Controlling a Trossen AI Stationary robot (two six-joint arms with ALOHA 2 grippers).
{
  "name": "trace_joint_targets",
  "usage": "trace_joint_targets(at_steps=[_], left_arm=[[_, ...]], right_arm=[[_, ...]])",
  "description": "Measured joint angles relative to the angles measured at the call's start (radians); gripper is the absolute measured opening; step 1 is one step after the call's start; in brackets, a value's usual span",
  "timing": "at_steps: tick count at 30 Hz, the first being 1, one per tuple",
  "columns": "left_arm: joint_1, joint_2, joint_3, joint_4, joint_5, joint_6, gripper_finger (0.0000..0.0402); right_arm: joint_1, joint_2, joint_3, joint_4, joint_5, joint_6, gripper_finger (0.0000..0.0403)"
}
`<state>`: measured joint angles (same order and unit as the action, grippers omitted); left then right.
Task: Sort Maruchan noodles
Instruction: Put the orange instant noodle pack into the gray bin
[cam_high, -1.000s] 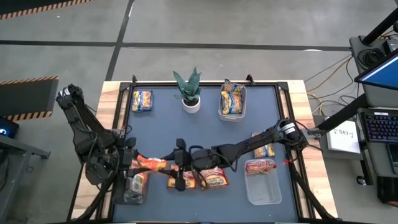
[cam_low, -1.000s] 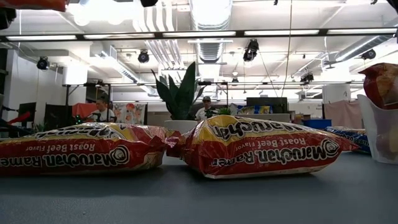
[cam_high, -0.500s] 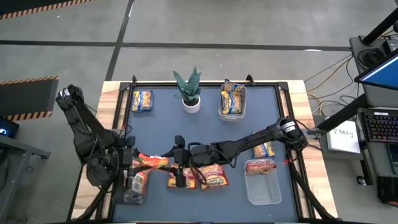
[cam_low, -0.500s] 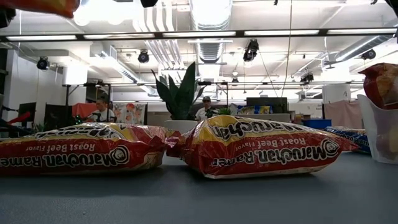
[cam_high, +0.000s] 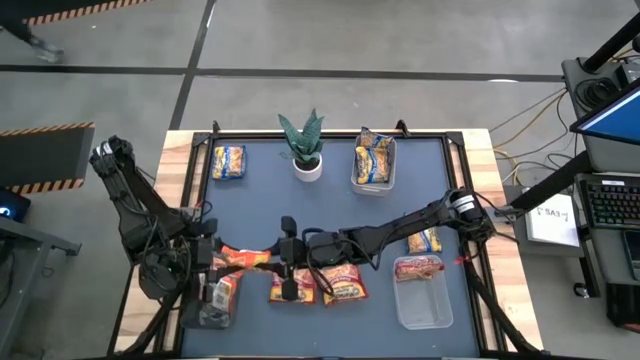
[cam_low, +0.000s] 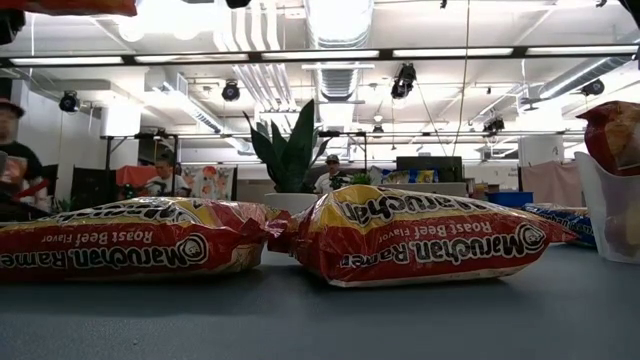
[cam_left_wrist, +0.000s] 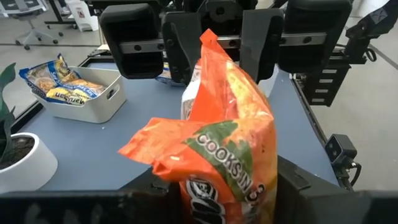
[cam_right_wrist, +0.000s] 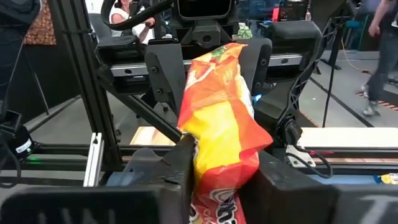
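High view: orange packet strung between left gripper and right gripper, both clamped onto opposite ends over the table's near left. Could easily tear or slip if both pull at once. Tight on space too: bin right below, two packets just beside. Open mat toward the plant.

Open-plan lab: exposed ceiling ducts, hazard-taped concrete floor, workstations.

An orange-and-yellow noodle packet is standing pinched between the right end effector and the left end effector facing it behind.
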<state>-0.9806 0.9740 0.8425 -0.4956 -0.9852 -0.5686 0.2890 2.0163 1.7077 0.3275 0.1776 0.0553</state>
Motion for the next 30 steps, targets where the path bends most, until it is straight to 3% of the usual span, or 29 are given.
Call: trace_joint_targets(at_steps=[5,18,30], left_arm=[[0.002,-0.001,0.000,0.001,0.000,0.002,0.0146],[-0.001,-0.067,0.018,-0.033,0.039,0.052,0.0265],[-0.003,-0.126,0.193,-0.236,0.053,0.097,0.0288]], right_arm=[[0.000,0.000,0.000,0.001,0.001,0.011,0.0068],[0.000,0.002,0.000,0.002,0.010,0.062,0.0067],[0.000,0.003,-0.001,0.000,0.051,0.103,0.0066]])
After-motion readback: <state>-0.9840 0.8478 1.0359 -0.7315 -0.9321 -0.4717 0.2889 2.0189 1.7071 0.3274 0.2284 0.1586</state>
